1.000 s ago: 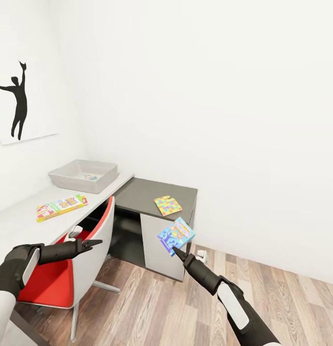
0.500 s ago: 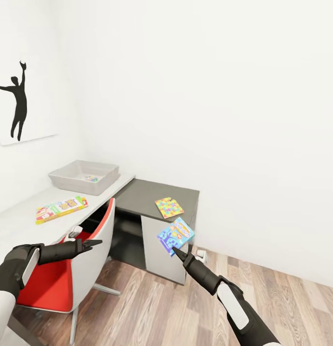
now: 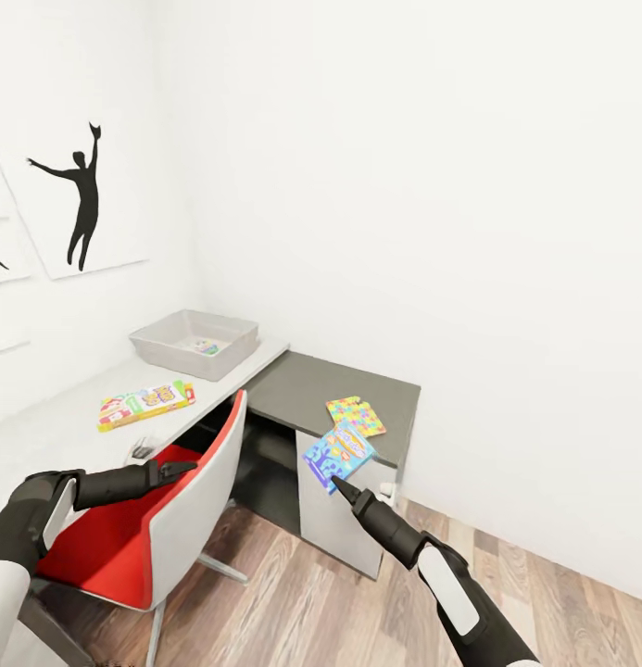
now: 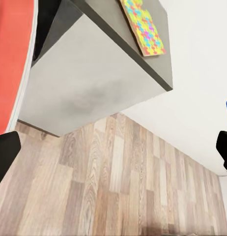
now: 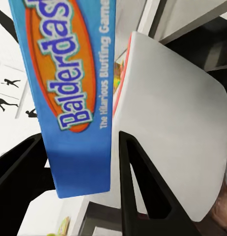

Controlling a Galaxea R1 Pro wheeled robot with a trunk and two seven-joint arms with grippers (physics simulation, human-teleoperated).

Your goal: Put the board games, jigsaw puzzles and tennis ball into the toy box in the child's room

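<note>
The right gripper (image 3: pixel 339 483) pinches a flat blue game box (image 3: pixel 338 454) before the table (image 3: pixel 302 384); the bin's (image 3: pixel 195 342) contents blur, perhaps a puzzle. The left gripper (image 3: pixel 180 469) is wide open.

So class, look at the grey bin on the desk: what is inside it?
A small colourful item lies on the floor of the grey bin. The near wall hides part of the floor, so more could lie there unseen.
</note>
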